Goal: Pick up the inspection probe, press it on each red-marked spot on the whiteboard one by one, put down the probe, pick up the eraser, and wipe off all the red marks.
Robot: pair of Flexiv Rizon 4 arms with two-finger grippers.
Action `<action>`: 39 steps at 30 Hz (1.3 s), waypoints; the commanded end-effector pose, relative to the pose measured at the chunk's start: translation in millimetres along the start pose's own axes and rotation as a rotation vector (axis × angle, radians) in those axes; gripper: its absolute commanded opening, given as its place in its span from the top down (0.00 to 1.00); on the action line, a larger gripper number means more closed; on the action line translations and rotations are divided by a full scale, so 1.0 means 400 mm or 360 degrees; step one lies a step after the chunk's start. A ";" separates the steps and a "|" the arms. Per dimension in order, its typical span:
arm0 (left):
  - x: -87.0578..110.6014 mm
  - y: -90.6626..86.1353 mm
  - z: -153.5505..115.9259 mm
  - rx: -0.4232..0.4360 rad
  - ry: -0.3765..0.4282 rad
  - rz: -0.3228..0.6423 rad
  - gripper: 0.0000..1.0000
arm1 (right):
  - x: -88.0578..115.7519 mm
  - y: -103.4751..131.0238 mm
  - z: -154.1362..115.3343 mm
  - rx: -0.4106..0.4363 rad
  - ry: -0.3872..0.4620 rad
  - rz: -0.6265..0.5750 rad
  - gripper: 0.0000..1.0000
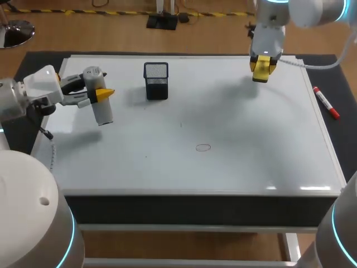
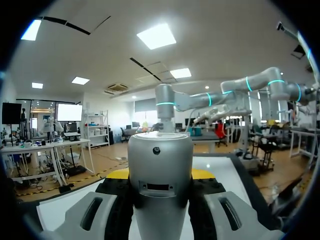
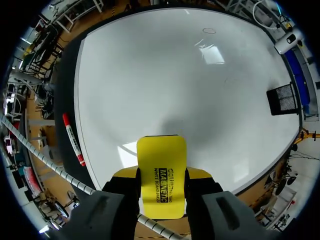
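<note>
My left gripper [image 1: 96, 92] hangs over the whiteboard's [image 1: 223, 123] far left part, shut on a grey cylindrical probe [image 1: 103, 113] that points down at the board. In the left wrist view the probe [image 2: 160, 165] stands between the yellow fingertips [image 2: 119, 174]. At the board's far right, my right gripper [image 1: 262, 65] is shut on a yellow eraser [image 1: 261, 73] held above the surface. The eraser [image 3: 161, 175] is clamped between both fingers, with the whiteboard [image 3: 175, 75] spread ahead of it. A faint thin oval mark [image 1: 203, 147] lies near the board's middle, also seen as the oval mark [image 3: 209, 31].
A black mesh pen holder [image 1: 156, 81] stands on the far part of the board, right of the probe. A red marker [image 1: 326, 103] lies on the dark mat beyond the board's right edge; the marker [image 3: 73, 140] is beside the right gripper.
</note>
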State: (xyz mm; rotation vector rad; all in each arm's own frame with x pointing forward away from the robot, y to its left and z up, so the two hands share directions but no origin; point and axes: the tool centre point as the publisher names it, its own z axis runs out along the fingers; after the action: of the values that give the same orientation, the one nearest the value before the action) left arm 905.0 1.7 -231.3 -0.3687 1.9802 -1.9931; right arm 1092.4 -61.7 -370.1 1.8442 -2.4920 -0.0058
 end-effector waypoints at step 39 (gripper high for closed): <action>0.286 -0.043 0.349 0.0080 0.0480 0.0102 1.00 | 0.000 -0.017 -0.003 -0.0025 0.0006 -0.0005 1.00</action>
State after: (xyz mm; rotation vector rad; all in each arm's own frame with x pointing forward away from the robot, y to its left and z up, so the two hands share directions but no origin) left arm 839.9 -143.3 -213.4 -0.0248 2.0492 -2.1468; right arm 1097.5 -62.8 -370.2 1.8402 -2.4836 -0.0239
